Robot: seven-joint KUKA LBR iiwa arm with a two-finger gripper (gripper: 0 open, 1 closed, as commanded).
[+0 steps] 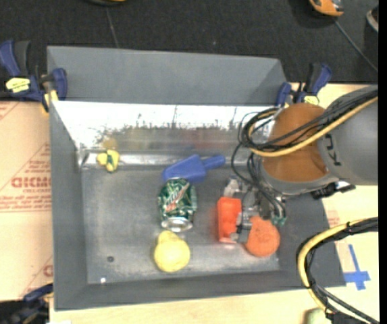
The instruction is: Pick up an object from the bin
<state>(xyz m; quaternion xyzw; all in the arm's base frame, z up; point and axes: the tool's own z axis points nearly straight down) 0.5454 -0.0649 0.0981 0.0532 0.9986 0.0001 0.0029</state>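
Over the right front quarter of the bin [68,214], camera view, we enter the following.

1. Tool [249,216]. It is low in the bin, at the end of the arm [355,140], below the orange cover [301,150] and looped cables. It stands over the place where items 2 and 3 meet. We cannot tell whether it is open or closed, or whether it has hold of anything; its own body hides that part.

2. Red-orange block [227,216]. It lies just left of the tool, touching it or very nearly. It is oblong, and its long axis runs from the bin's far wall toward the near wall, with one short end toward each.

3. Orange ball [264,241]. It lies just beside the block on its right, toward the front. It is round, so it has no long axis and points no way.

4. Other contents, all to the left:
   - a green can [177,204] lying on its side, its long axis also far to near
   - a yellow ball [171,254] touching the can's near end
   - a blue piece [192,168] behind the can, slanting
   - a small yellow thing [107,159] well apart, at the back left

Step in hand, as we judge it: the tool is placed at the block and ball, and no lift is yet visible. The next move calls for a firm closing on one of the two, across the block's short side if the block is chosen, and then a straight rise clear of its neighbour.
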